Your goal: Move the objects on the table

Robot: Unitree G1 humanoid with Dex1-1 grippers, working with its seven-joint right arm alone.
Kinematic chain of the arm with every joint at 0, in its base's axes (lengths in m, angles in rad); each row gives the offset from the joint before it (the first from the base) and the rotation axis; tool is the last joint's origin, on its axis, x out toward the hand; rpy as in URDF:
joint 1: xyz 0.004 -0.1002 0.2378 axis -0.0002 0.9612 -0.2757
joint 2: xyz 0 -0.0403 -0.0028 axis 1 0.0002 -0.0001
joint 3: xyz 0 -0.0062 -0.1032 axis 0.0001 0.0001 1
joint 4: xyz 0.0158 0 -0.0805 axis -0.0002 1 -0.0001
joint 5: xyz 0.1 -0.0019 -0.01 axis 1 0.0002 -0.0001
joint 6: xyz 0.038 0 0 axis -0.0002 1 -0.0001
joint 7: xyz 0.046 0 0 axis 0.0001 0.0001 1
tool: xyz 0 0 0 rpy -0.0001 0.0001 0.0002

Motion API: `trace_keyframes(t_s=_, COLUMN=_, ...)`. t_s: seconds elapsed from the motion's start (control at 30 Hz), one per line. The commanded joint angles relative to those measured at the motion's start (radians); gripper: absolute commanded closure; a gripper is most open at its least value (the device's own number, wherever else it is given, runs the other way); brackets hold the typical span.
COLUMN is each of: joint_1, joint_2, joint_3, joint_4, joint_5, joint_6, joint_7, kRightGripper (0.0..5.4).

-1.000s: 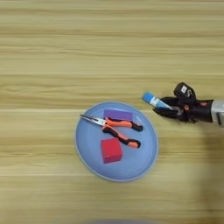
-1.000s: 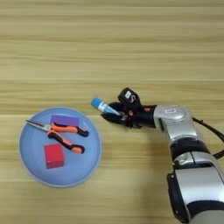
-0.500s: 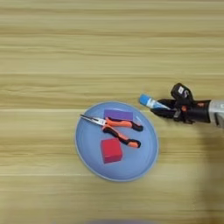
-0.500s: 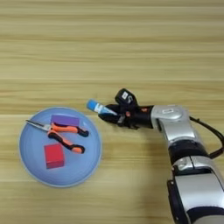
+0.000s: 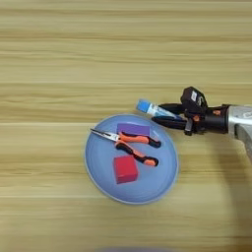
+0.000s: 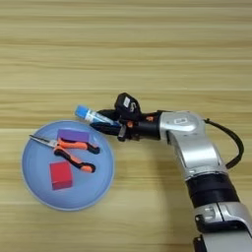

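**Tube in pincer at plate's upper-right rim; three items on plate**

Counter (image 5: 59,59): light wood grain, horizontal pale/tan stripes, fills the whole view.

Right arm (image 6: 189,142): silver forearm, comes in from the bottom right and bends left across the counter (full length shows only in the right eye view).

Plate (image 5: 98,170): round, light blue, sits lower centre of the counter. Carries three things.

Pliers (image 5: 129,144): orange-and-black handles, needle nose pointing to the plate's upper-left, handles towards the right. They lie diagonally across the middle of the plate.

Purple block (image 5: 133,129): flat, at the plate's upper part, just behind the pliers and touching or overlapped by them (cannot tell which).

Red cube (image 5: 125,169): lower middle of the plate, just below the pliers' handles, apart from the purple block.

Pincer (image 5: 160,114): two black fingers clamped on the blue tube (image 5: 150,108), holding it roughly horizontal, blue cap end pointing left. Tube sits just beyond the plate's upper-right rim, near the purple block but apart from it. It is held clear of the counter.
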Motion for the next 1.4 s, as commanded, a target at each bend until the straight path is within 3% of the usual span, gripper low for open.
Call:
trace_keyframes(t_s=0.03, joint_1=-0.034, joint_2=-0.02, joint_3=0.001, joint_4=-0.074, joint_5=0.019, joint_6=0.006, joint_7=-0.018, kRightGripper=4.0)
trace_keyframes(t_s=0.33, joint_1=0.006, joint_2=-0.034, joint_3=0.044, joint_4=-0.103, joint_5=0.024, joint_6=0.017, joint_7=0.034, kRightGripper=4.0)
trace_keyframes(t_s=0.73, joint_1=0.021, joint_2=-0.037, joint_3=0.089, joint_4=-0.039, joint_5=-0.003, joint_6=0.016, joint_7=0.06, kRightGripper=4.0)
trace_keyframes(t_s=0.9, joint_1=0.02, joint_2=-0.033, joint_3=0.088, joint_4=-0.037, joint_5=-0.001, joint_6=0.018, joint_7=0.05, kRightGripper=3.37)
trace_keyframes(t_s=1.2, joint_1=-0.005, joint_2=0.0, joint_3=0.014, joint_4=-0.108, joint_5=0.09, joint_6=0.035, joint_7=0.016, kRightGripper=2.39)
trace_keyframes(t_s=1.4, joint_1=-0.062, joint_2=0.052, joint_3=-0.114, joint_4=-0.165, joint_5=0.238, joint_6=0.052, joint_7=-0.04, kRightGripper=1.84)
